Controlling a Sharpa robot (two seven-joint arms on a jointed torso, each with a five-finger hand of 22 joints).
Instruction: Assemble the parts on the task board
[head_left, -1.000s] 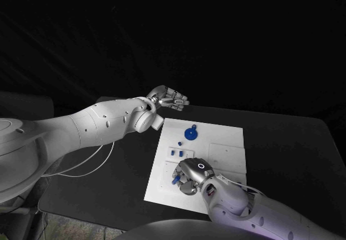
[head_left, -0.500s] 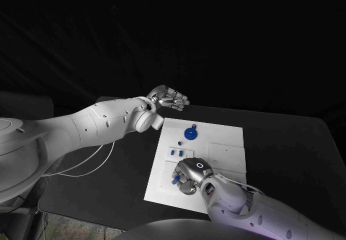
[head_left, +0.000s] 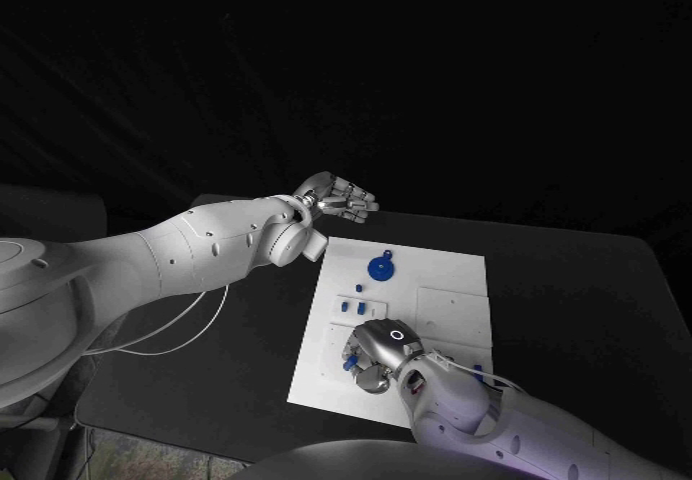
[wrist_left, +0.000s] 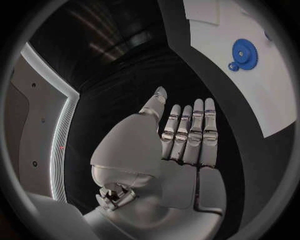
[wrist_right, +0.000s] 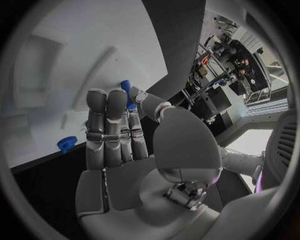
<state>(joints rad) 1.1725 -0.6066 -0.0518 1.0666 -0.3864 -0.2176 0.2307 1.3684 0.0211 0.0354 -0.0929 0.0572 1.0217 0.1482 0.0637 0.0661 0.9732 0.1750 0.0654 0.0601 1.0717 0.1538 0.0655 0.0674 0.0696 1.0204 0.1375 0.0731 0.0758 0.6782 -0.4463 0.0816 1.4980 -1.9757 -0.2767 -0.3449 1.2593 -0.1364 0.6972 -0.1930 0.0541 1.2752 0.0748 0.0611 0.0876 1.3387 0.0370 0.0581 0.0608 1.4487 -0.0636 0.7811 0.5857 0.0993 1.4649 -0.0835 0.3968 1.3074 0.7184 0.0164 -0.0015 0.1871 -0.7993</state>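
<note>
Head view: the right hand is low over the near-left part of the task board, the left hand raised beyond the board's far-left corner.
Risk: the small blue part at the right fingertips looks thinly held; a tilt or a loosened pinch could drop it or knock the loose blue pieces just beyond the hand.
Second risk: the palm hides the target spot from above, so a misaligned press is likely, by my judgement.
Right hand pose: palm down, fingers together and bent toward the board, thumb tip against the blue part, which it seems to hold.
Left hand pose: fingers straight and side by side, holding nothing, well clear of the board.
Other parts: a blue gear lies at the board's far left.
</note>
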